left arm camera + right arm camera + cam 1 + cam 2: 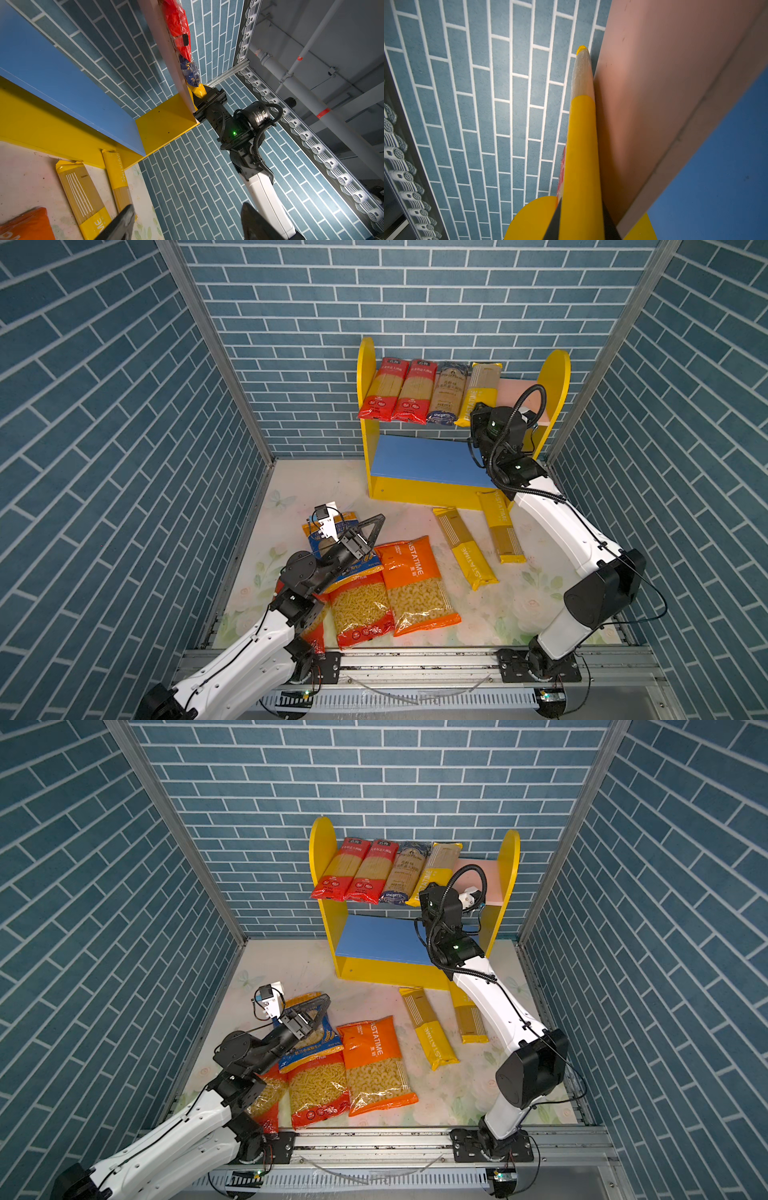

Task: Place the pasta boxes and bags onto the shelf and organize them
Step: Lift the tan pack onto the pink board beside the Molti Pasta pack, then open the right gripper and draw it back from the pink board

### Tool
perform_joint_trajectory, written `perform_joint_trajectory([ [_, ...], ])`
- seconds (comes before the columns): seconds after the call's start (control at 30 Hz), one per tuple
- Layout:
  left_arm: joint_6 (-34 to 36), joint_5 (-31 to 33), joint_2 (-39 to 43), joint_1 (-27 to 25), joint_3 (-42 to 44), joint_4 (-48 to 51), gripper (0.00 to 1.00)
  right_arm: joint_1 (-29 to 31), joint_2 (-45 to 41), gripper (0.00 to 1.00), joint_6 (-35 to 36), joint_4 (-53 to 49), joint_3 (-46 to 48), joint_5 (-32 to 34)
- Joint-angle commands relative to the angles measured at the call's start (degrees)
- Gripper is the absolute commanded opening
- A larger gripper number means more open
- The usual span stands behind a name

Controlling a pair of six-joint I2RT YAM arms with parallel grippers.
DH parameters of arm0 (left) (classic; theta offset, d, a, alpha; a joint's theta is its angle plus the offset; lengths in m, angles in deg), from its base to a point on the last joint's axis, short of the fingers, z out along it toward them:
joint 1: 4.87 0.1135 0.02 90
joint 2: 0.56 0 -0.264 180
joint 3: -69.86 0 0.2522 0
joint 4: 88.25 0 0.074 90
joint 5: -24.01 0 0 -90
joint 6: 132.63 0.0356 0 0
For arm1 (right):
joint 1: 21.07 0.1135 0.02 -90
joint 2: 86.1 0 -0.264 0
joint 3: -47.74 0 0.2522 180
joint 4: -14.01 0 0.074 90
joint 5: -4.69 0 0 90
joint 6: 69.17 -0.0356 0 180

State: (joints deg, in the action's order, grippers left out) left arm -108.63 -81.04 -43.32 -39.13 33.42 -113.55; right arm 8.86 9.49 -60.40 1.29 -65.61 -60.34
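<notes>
Right fingers point(554, 226) pinch yellow pack point(581, 145) overhanging edge of pink board point(654, 83).

The right pincer point(203, 94) is hidden in both top views behind its own wrist point(500, 427), which also covers a near corner of the yellow spaghetti pack point(484, 389) on the shelf point(555, 373). The left arm point(199, 1131) covers most of a red bag point(268, 1098) and part of the blue bag point(309, 1052). The left wrist view's lower edge cuts off the blurred fingers point(122, 224) of the left pincer point(187, 209).
</notes>
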Motion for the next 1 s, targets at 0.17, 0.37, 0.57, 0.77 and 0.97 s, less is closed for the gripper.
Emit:
perform_joint_trajectory([
  [0.17,1.44,-0.24,1.52,0.03,0.96,1.32,0.81,-2.19,-1.38,0.06,-1.12,-1.00,-3.96,-5.68],
  [0.37,1.63,-0.11,2.35,0.07,1.29,2.60,0.81,-4.76,2.23,0.00,2.06,-10.06,-13.14,-14.43],
  [0.57,1.51,0.02,2.50,0.01,1.57,2.15,0.81,-5.15,2.93,0.00,-0.67,-9.99,-11.62,-16.14],
  [0.77,1.57,0.08,3.05,0.07,2.00,2.67,0.81,-5.16,0.91,0.49,2.11,-7.29,-8.19,-17.19],
  [0.97,1.63,-0.05,2.70,0.07,1.86,2.71,0.81,-5.49,-6.17,0.71,3.38,-5.38,1.01,-17.16],
])
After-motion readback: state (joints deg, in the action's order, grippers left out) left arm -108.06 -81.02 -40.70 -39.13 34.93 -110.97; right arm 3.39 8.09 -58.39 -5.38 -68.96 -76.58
